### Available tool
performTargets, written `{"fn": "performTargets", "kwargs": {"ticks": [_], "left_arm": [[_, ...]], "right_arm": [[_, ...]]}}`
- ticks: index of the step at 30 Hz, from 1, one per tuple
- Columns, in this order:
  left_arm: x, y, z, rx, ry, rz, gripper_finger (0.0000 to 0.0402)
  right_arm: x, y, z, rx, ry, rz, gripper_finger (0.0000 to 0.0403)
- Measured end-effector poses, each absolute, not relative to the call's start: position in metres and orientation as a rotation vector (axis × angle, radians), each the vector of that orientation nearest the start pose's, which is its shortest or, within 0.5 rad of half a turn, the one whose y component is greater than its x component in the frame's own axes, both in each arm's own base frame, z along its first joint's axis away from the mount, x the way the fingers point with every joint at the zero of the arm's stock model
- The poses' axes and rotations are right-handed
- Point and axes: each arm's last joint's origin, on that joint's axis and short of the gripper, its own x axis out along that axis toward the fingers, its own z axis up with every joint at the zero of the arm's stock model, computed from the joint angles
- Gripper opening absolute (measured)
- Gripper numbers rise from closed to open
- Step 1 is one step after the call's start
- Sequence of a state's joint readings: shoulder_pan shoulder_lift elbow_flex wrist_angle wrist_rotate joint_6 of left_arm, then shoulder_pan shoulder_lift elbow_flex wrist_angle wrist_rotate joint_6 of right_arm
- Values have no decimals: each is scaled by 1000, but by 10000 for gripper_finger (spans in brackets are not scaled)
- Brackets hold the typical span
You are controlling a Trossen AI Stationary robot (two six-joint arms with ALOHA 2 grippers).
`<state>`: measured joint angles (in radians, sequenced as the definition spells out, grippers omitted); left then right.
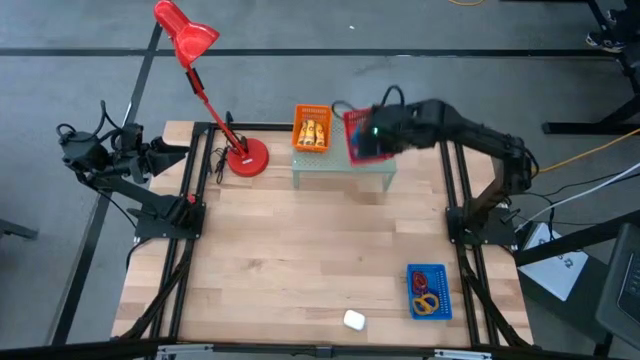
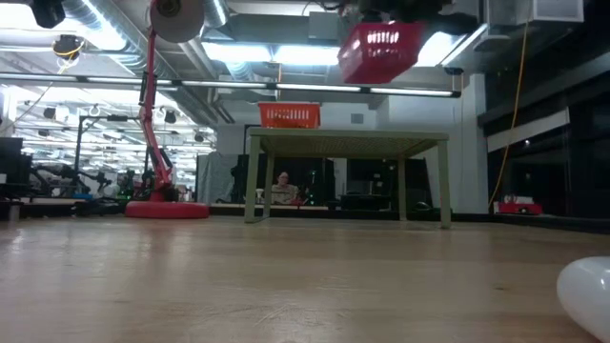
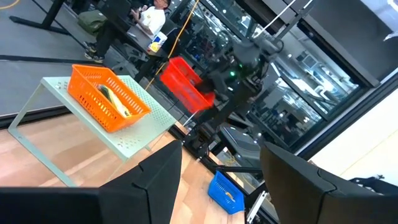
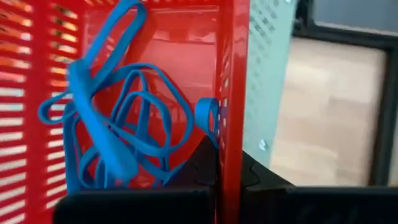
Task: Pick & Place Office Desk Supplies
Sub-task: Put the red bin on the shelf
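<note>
My right gripper (image 1: 372, 135) is shut on a red mesh basket (image 1: 362, 138) and holds it in the air above the pale green riser (image 2: 348, 141). Blue loops (image 4: 118, 130) lie tangled inside the basket. An orange basket (image 1: 312, 131) with yellow tubes (image 1: 313, 132) stands on the riser's left part. A blue basket (image 1: 428, 292) with coloured loops sits on the table near the right front. My left gripper (image 3: 221, 186) waits open at the table's far left, with nothing between its fingers. My right gripper pinches one side wall of the red basket (image 4: 235, 134) at its rim, one finger (image 4: 202, 163) inside the basket and one outside. The fingers come from above, slanting down. The basket (image 2: 381, 50) hangs clear, high above the riser, with the blue loops in it.
A red desk lamp (image 1: 243, 157) stands at the back left, its head (image 1: 186, 30) reaching beyond the table. A small white object (image 1: 354, 320) lies near the front edge. Bare wood (image 1: 300, 250) spans the table's middle.
</note>
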<state>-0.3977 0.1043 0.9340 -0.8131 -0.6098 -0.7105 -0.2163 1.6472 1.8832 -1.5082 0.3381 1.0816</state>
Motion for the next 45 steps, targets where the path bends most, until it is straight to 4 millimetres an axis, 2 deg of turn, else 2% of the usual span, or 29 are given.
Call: {"fn": "performTargets", "kwargs": {"ticks": [8, 14, 19, 26, 33, 39, 45], "left_arm": [[-21, 27, 354, -701, -89, 200, 216], [-21, 27, 354, -691, -92, 212, 216], [-21, 27, 354, -690, -93, 217, 216], [-21, 27, 354, -692, -94, 217, 216], [-21, 27, 354, -679, -92, 217, 216], [-21, 27, 354, -675, -88, 205, 216], [-21, 27, 354, -683, -86, 195, 216]], "right_arm": [[284, -122, 395, 895, 759, -1076, 0], [301, -151, 369, 921, 840, -1085, 0], [317, -172, 351, 934, 822, -1087, 0], [311, -185, 348, 947, 807, -1143, 0], [311, -191, 343, 968, 816, -1162, 0], [308, -194, 314, 1004, 857, -1189, 0], [306, -194, 306, 1017, 832, -1190, 0]]}}
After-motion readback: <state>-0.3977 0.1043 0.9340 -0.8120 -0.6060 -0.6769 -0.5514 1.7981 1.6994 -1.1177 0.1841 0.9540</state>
